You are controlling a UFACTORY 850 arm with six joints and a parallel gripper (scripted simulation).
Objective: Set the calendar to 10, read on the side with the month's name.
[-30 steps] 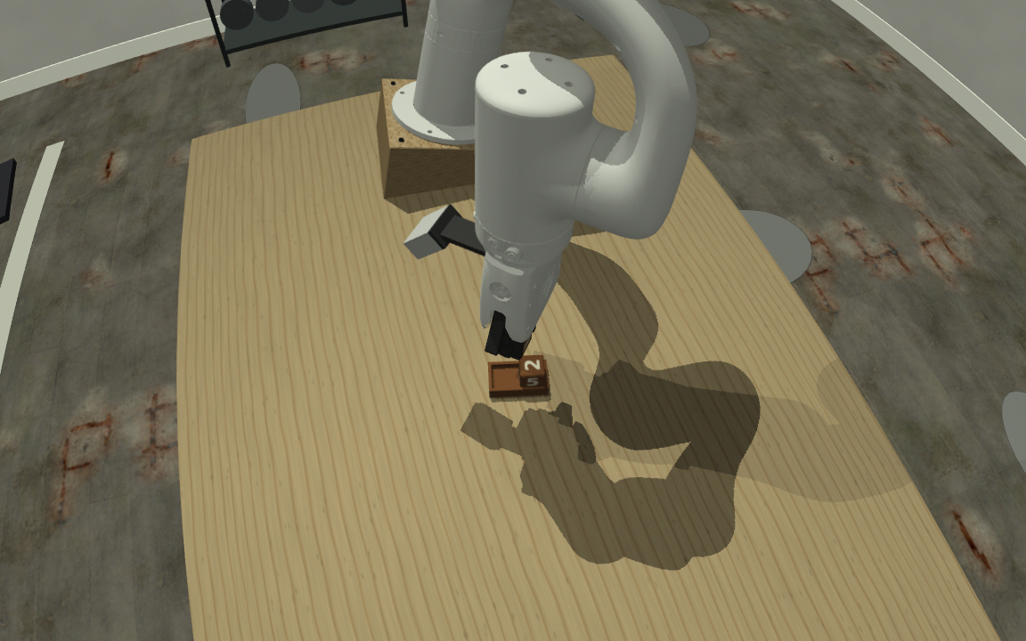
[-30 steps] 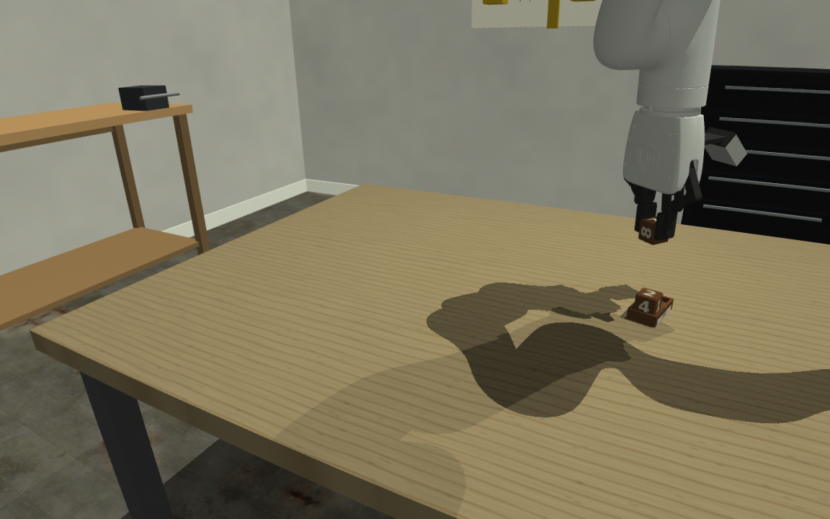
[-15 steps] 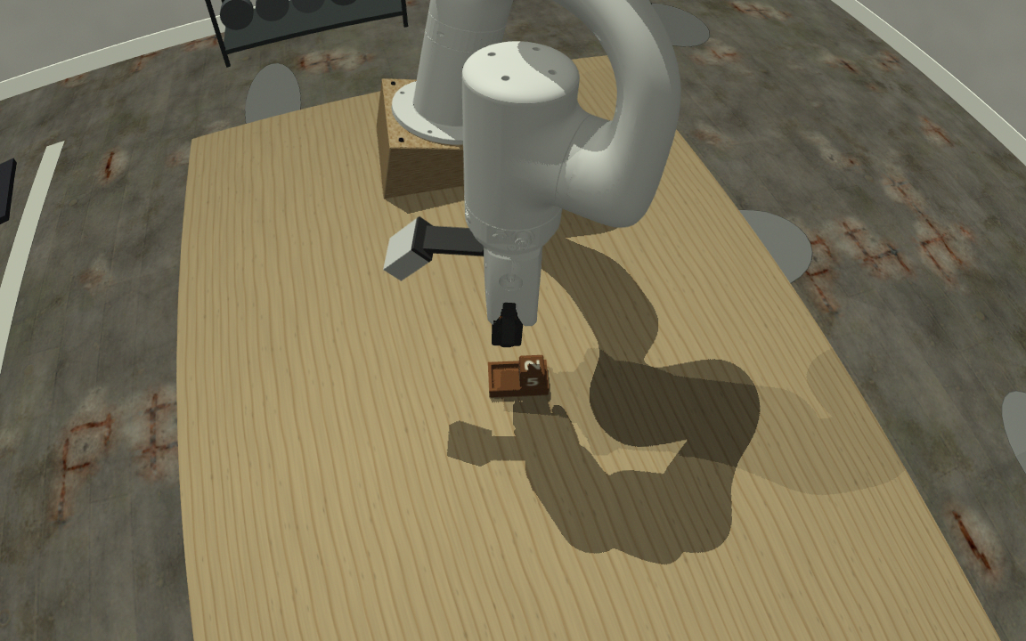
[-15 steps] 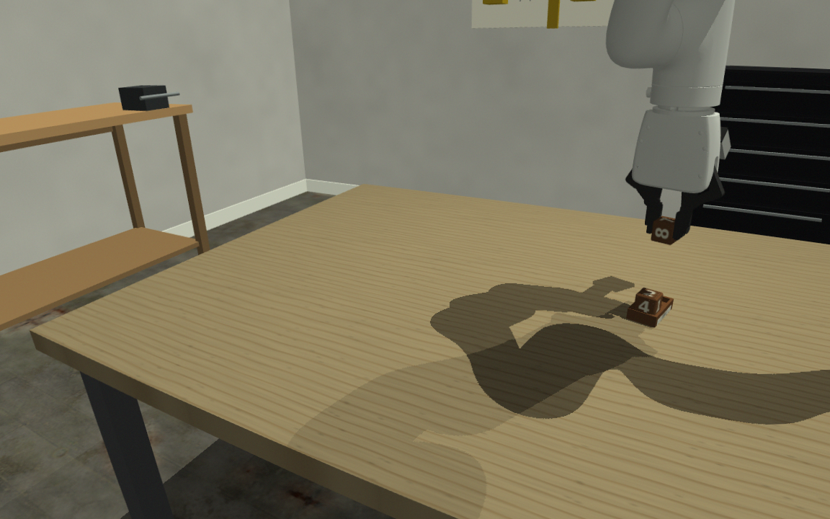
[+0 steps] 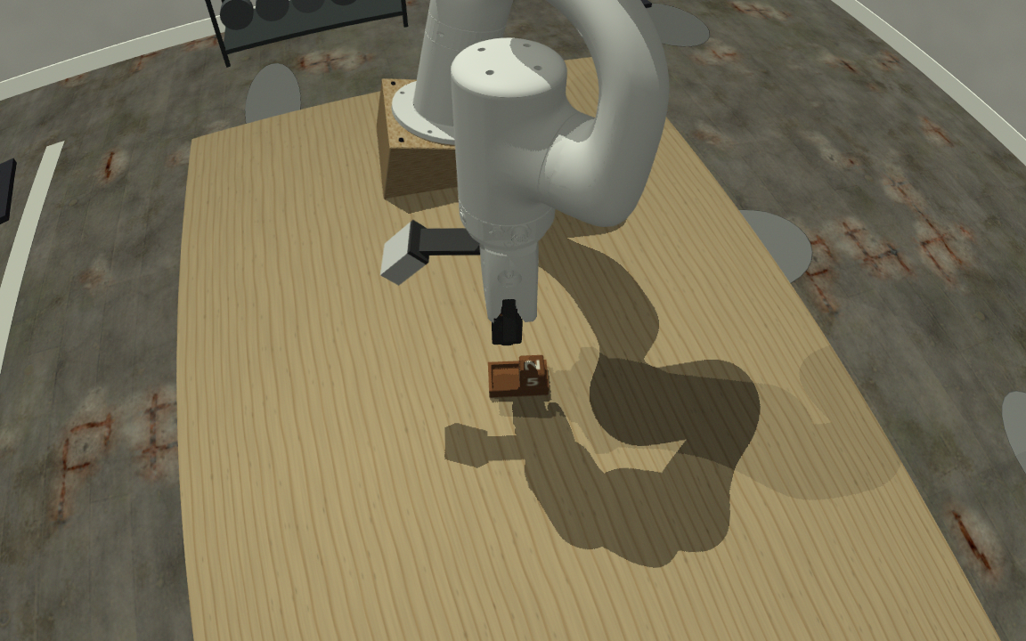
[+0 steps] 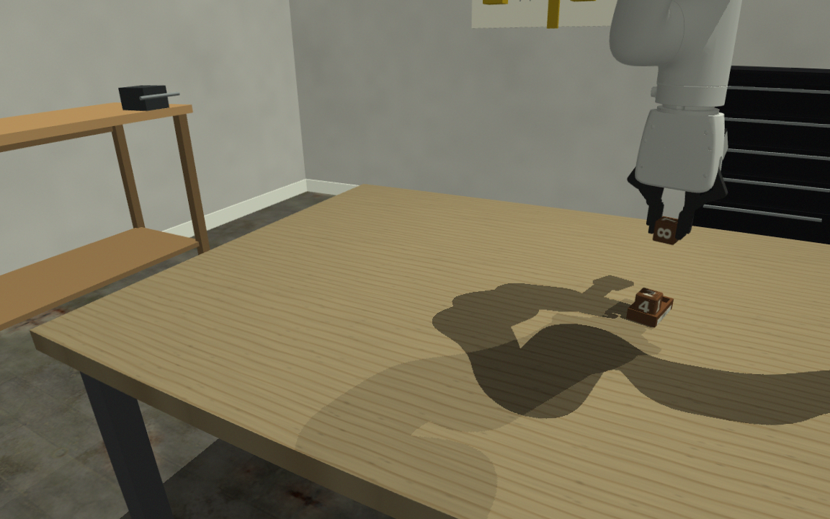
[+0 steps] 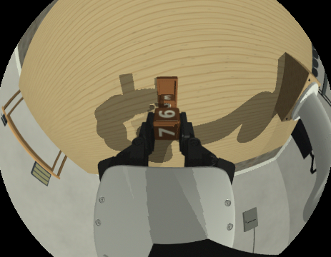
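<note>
Calendar tray (image 5: 505,379) (image 6: 638,316) (image 7: 166,86) lies flat on the table (image 5: 301,398) (image 6: 276,290) (image 7: 215,39), with the seated cube (image 5: 533,368) (image 6: 648,303) (image 7: 167,101) in its right end, seen from the top, and the left end vacant. Above it, the gripper (image 5: 507,337) (image 6: 668,230) (image 7: 166,121) has its fingers partly open, clamped on the raised cube (image 6: 665,232) (image 7: 166,123), whose 8 faces the exterior view sideways while 6 and 7 show in the wrist view.
</note>
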